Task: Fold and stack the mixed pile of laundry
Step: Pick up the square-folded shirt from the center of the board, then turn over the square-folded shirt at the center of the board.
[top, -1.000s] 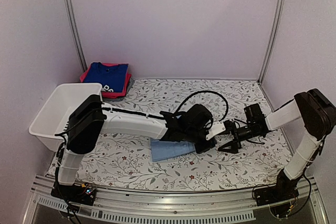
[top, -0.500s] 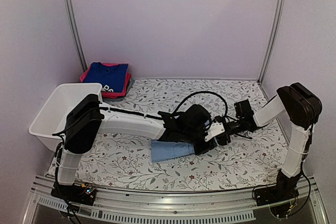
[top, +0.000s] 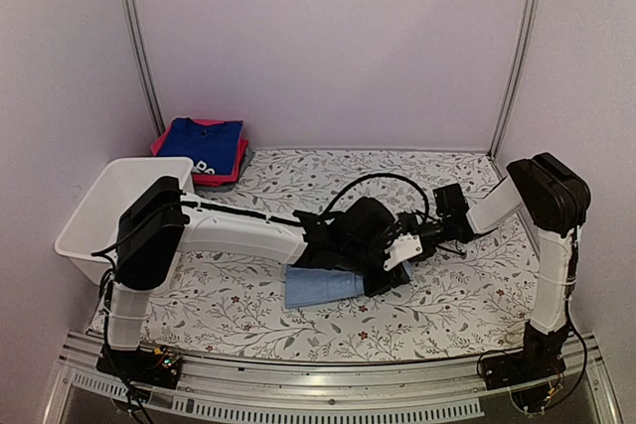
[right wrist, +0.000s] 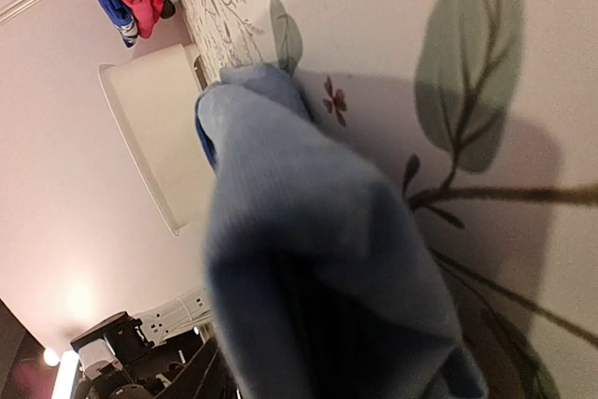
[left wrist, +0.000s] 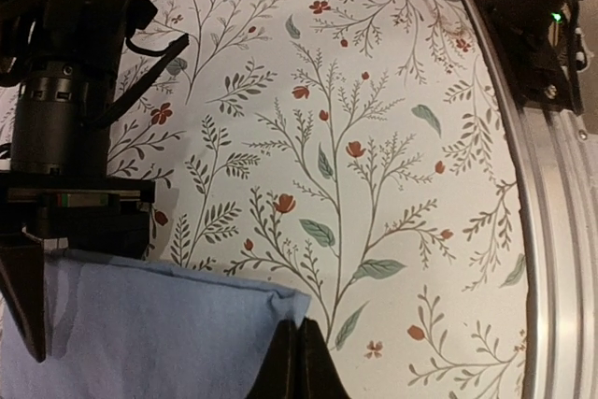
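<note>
A folded pale-blue shirt [top: 318, 287] lies on the flowered table near the front middle. My left gripper [top: 376, 285] reaches across it. In the left wrist view it is shut [left wrist: 301, 324], tips pinching the puckered near corner of the shirt [left wrist: 140, 334]. My right gripper [top: 412, 243] comes in low from the right at the shirt's right edge. One of its fingers [left wrist: 23, 306] stands on the cloth. In the right wrist view the bunched shirt [right wrist: 308, 259] fills the space between its jaws, and its fingers are hidden.
A folded stack [top: 202, 146], blue with white print on a pink-red piece, sits at the back left corner. A white basket [top: 99, 196] stands at the left edge. The metal front rail [left wrist: 551, 231] and the right arm's base [left wrist: 533, 16] border the near side.
My right gripper has moved left from open table to the shirt's right edge, and its jaws are closing round the cloth. The left arm has shifted a little, and most of the shirt has stayed put.
</note>
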You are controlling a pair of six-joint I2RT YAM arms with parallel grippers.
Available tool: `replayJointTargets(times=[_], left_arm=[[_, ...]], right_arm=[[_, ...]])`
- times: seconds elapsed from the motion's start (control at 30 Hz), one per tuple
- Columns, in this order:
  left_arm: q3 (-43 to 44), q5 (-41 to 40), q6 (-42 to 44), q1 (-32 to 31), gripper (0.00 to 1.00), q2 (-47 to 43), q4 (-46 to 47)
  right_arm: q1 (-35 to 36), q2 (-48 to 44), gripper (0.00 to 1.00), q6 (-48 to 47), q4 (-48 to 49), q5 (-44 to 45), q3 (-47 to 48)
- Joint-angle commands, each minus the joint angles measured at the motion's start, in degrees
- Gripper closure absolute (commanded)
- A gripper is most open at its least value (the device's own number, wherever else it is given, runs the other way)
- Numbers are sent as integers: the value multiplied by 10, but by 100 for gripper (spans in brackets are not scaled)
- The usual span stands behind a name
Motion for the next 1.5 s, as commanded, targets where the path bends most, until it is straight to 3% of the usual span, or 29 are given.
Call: replayJointTargets(times=[0.0, 0.1, 0.2, 0.23, 0.27, 0.33, 0.4, 0.57, 0.73, 1.03, 1.2, 1.33, 1.47], left_arm=[[-4, 19, 7, 5, 100, -29, 12], [-4, 15, 7, 5, 100, -31, 14], [-6, 6, 5, 6, 100, -35, 15], [-8, 0, -2, 8, 95, -38, 15], [-10, -5, -11, 11, 82, -41, 14], [-13, -12, -53, 22, 58, -49, 6], [-23, -13, -92, 36, 44, -62, -2], [-106, -9, -148, 81, 23, -134, 38], [-149, -29, -164, 127, 10, -174, 37], [-153, -57, -169, 179, 5, -180, 27], [-159, -53, -154, 196, 4, -185, 16], [-171, -60, -148, 213, 1, -198, 4], [-191, -70, -149, 233, 0, -211, -8]], right_arm=[[16, 39, 56, 11, -14, 24, 15], [25, 46, 68, 10, -17, 27, 20], [26, 41, 91, 2, -28, 32, 20], [26, 37, 96, -7, -37, 35, 21], [26, 27, 99, -13, -50, 38, 24], [23, 4, 100, -50, -107, 53, 41], [19, -19, 100, -99, -170, 73, 63], [-7, -71, 100, -199, -313, 107, 117], [-45, -114, 100, -277, -442, 147, 162], [-153, -181, 100, -481, -724, 363, 330], [-233, -207, 100, -533, -768, 486, 398], [-240, -217, 100, -549, -790, 651, 469], [-238, -186, 100, -567, -812, 753, 528]])
